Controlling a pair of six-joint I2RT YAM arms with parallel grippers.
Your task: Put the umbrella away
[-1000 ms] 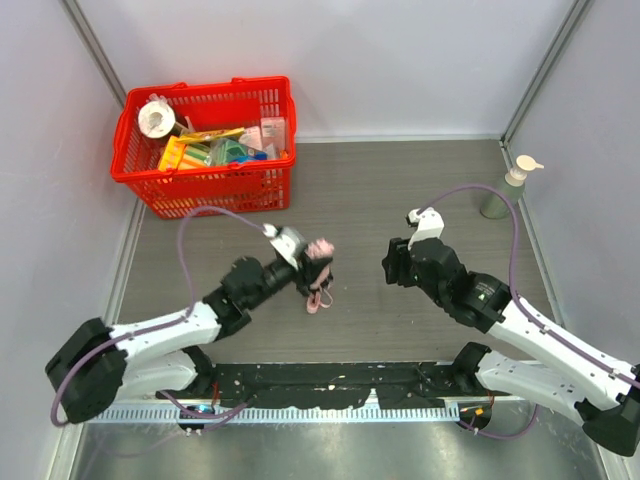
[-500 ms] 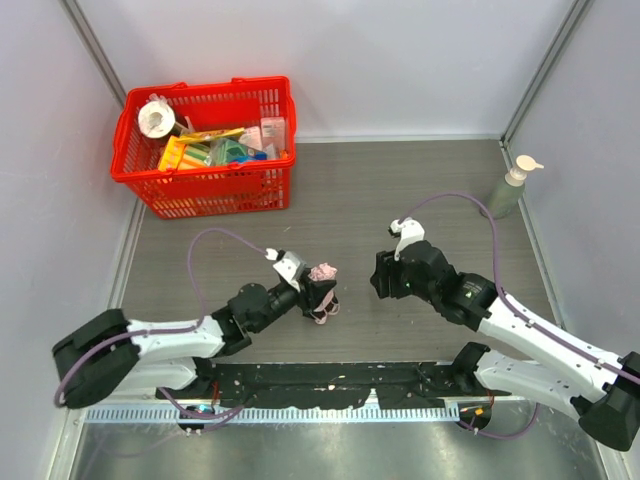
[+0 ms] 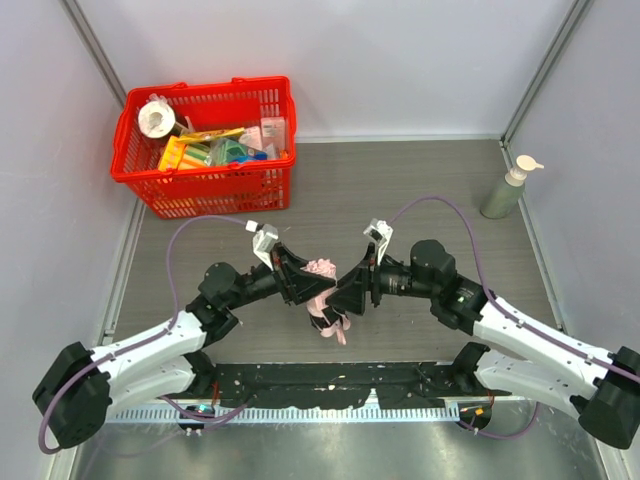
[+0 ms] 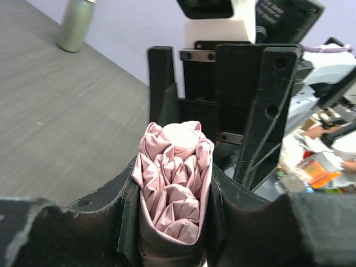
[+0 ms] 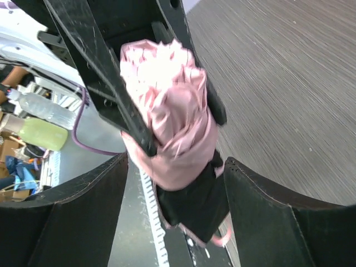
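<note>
The grey table (image 3: 400, 190) takes up most of the top view, and its near edge is hidden under the arm bases and a black rail. The left arm (image 3: 150, 345) and the right arm (image 3: 520, 330) reach inward and meet over the middle of the table, towards the front. A red basket (image 3: 205, 190) stands in the far left corner, packed with goods too small to name. A pump bottle (image 3: 505, 190) stands at the far right, near the wall.

The umbrella (image 3: 320, 272) sits folded between the two wrists. The left jaws hold it, pressing on both sides of its bunched pink fabric (image 4: 175, 183). Its lower end is cut off by the bottom edge of the left wrist view.

In the right wrist view the right jaws stand wide, one on each side of the umbrella (image 5: 172, 122), with a clear gap on one side. Whether the other side touches cannot be told.

The shaft and handle are hidden behind the black fingers. The lower part of the folded umbrella and a pink strap (image 3: 338, 325) hang below. Whether the umbrella's lower end rests on the table cannot be made out.
</note>
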